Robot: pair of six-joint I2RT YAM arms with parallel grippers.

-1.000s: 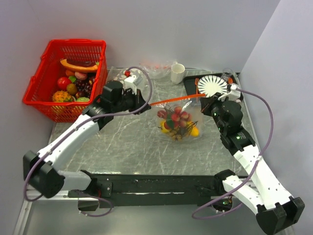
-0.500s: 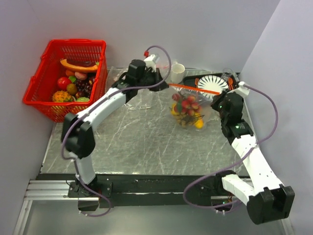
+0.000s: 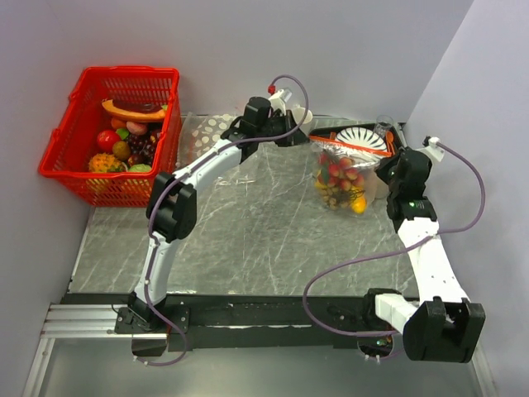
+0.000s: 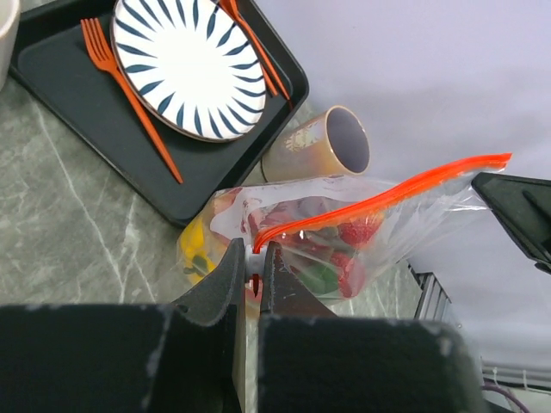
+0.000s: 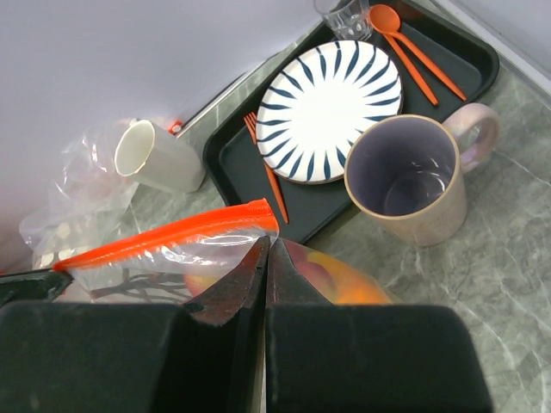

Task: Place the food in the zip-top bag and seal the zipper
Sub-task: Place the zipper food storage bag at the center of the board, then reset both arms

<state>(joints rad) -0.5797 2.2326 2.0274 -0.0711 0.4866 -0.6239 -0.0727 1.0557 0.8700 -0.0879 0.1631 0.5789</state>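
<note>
The zip-top bag [image 3: 337,178] is held up off the table [image 3: 248,223] at its far right side, just beside the tray [image 5: 234,168] and near the mug [image 5: 405,176]. It is stretched between the two arms. The left gripper [image 4: 256,260] is clenched on one corner of the bag just under the zipper [image 4: 387,196], and the right gripper [image 5: 266,249] is pinched on the opposite corner. The food [image 3: 340,184] is seen inside, sagging in the belly of the bag. The orange-red strip is drawn into one taut line (whether it is pressed shut along its whole length cannot be told from these views).

The step in hand is judged to be a carrying of the bag to the far right and a lowering of it for release, with the filling done. It is done well if the pull is matched on both sides, so that neither corner is torn from its pinch and the strip is not peeled open by the weight below. As the bag is set down, bare table is to be preferred over the tray and mug, and neither grip is to be loosened until the food is resting.
</note>
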